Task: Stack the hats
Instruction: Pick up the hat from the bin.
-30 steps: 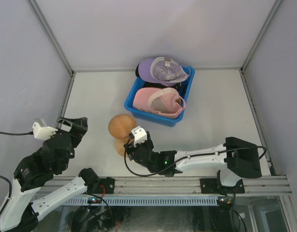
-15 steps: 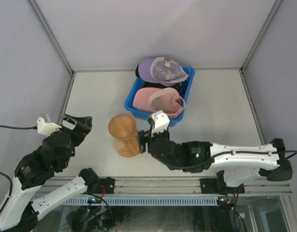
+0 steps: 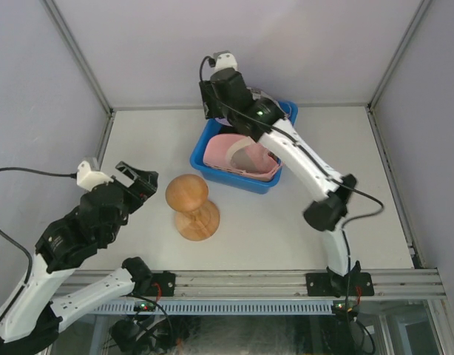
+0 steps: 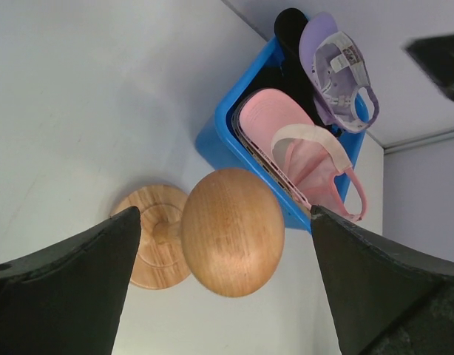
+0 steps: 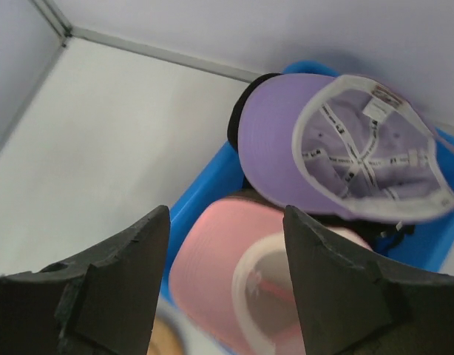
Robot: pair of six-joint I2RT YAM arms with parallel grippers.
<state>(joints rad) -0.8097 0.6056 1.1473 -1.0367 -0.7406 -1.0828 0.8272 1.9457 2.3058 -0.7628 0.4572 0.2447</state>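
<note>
You've got nothing stacked yet: lavender hat (image 5: 282, 137) and pink hat (image 3: 225, 148) sit in the bin (image 3: 200, 150) at 12 o'clock. Left pincer (image 3: 140, 180) and right pincer (image 5: 225, 218) both released, empty.

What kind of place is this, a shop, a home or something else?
Most likely a robot test cell in a laboratory. A white table is closed in by plain pale panels on metal framing, and the left arm and right arm are bolted to a rail at its near edge.
</note>
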